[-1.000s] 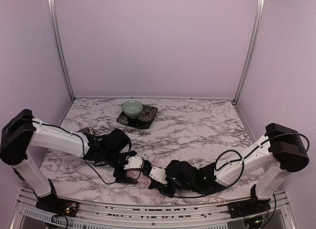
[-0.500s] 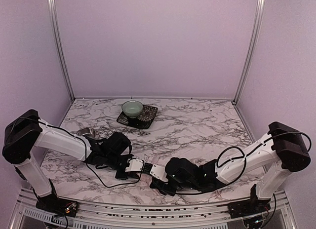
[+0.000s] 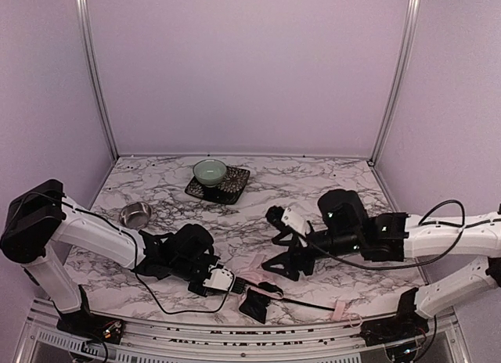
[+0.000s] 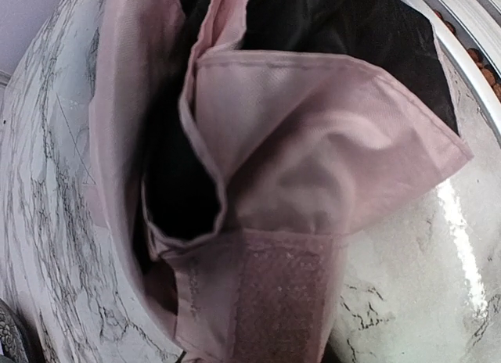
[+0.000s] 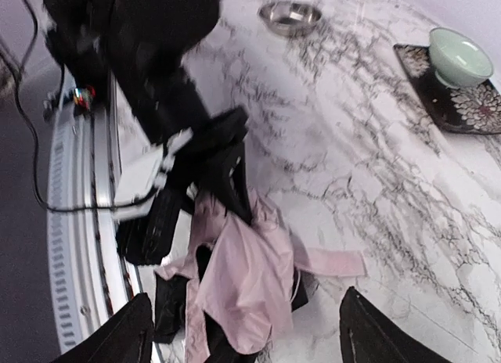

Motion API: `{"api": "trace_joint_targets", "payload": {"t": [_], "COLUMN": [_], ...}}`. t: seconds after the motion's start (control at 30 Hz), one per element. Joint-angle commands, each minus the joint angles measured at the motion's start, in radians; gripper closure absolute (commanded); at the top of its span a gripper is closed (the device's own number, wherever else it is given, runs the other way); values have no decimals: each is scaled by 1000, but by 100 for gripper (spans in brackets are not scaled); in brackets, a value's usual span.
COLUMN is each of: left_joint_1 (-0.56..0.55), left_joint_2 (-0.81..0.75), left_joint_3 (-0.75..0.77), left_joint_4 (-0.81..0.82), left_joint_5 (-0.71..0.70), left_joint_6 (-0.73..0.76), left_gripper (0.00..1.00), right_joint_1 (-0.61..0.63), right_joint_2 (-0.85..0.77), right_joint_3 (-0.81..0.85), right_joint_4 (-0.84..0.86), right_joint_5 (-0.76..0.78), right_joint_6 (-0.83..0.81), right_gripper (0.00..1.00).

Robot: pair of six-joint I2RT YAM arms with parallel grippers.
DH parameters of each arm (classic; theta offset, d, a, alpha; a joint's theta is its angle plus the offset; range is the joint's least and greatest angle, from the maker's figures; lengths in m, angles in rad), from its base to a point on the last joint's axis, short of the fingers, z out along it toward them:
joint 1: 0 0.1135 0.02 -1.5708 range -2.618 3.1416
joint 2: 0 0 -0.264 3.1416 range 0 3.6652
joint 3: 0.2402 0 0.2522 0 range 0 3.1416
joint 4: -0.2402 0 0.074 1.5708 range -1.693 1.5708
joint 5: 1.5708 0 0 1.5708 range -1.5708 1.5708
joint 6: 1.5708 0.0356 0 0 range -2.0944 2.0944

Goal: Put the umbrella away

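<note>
The umbrella (image 3: pixel 254 264) lies loosely folded near the table's front edge, pale pink fabric over black lining. Its thin black shaft (image 3: pixel 309 305) runs right to the small pink handle (image 3: pixel 340 311). My left gripper (image 3: pixel 226 281) is low at the umbrella's left end, shut on the pink fabric. In the left wrist view the umbrella (image 4: pixel 297 144) and its fastening strap (image 4: pixel 286 300) fill the frame, hiding the fingers. My right gripper (image 3: pixel 283 267) hangs open above and behind the umbrella (image 5: pixel 250 277), holding nothing.
A pale green bowl (image 3: pixel 210 172) sits on a dark patterned coaster (image 3: pixel 232 188) at the back. A small steel bowl (image 3: pixel 135 215) stands at the left, behind my left arm. The table's metal front rail (image 3: pixel 196 330) runs just in front of the umbrella.
My right gripper has let go of the umbrella, opened wide, and lifted up and back to the right. My left gripper has closed on the fabric.
</note>
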Motion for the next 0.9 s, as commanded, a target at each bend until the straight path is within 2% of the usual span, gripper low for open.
{"api": "trace_joint_targets", "payload": {"t": [0.0, 0.07, 0.2, 0.27, 0.5, 0.67, 0.87], "left_joint_1": [-40, -51, -79, -80, -79, -82, -84], "left_joint_2": [51, 46, 51, 56, 62, 58, 57], "left_joint_3": [-46, -44, -38, -43, -42, -46, -37], "left_joint_4": [-168, -171, -174, -170, -166, -174, -185], "left_joint_5": [-71, -67, -56, -56, -60, -47, -32], "left_joint_6": [88, 94, 106, 108, 109, 113, 108], "left_gripper": [100, 100, 100, 100, 100, 100, 100], "right_joint_1": [-243, -356, -485, -487, -488, -486, -479], "right_joint_2": [-95, -63, 111, 222, 457, 537, 586], "right_joint_3": [4, 8, 40, 66, 150, 168, 152], "right_joint_4": [-23, -49, -68, -64, -63, 1, 3], "right_joint_5": [-371, -305, -383, -442, -542, -647, -673], "right_joint_6": [167, 281, 456, 452, 460, 520, 559], "right_gripper": [21, 25, 42, 43, 48, 53, 55]}}
